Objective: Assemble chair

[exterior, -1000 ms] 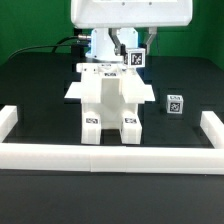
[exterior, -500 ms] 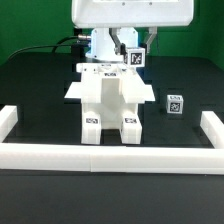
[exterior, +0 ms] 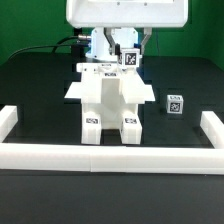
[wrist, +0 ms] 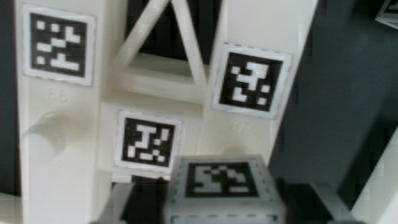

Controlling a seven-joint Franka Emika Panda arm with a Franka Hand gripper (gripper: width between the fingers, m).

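The partly built white chair (exterior: 108,100) stands in the middle of the black table, with marker tags on its two front legs and its top. My gripper (exterior: 130,62) hangs just behind its upper right part in the exterior view and is shut on a small white tagged block (exterior: 130,57). In the wrist view the gripper (wrist: 221,196) holds that block (wrist: 222,182) between dark fingers (wrist: 150,198), close to tagged uprights of the chair (wrist: 146,138). One more small tagged block (exterior: 174,101) lies loose at the exterior view's right of the chair.
A long low white border rail (exterior: 110,155) runs along the front, with short arms at both ends (exterior: 7,121) (exterior: 211,124). The robot's white body (exterior: 125,12) fills the top of the exterior view.
The gripper with the small tagged block has shifted slightly toward the exterior view's left, closer to the chair's top. The chair and the loose block have not moved.
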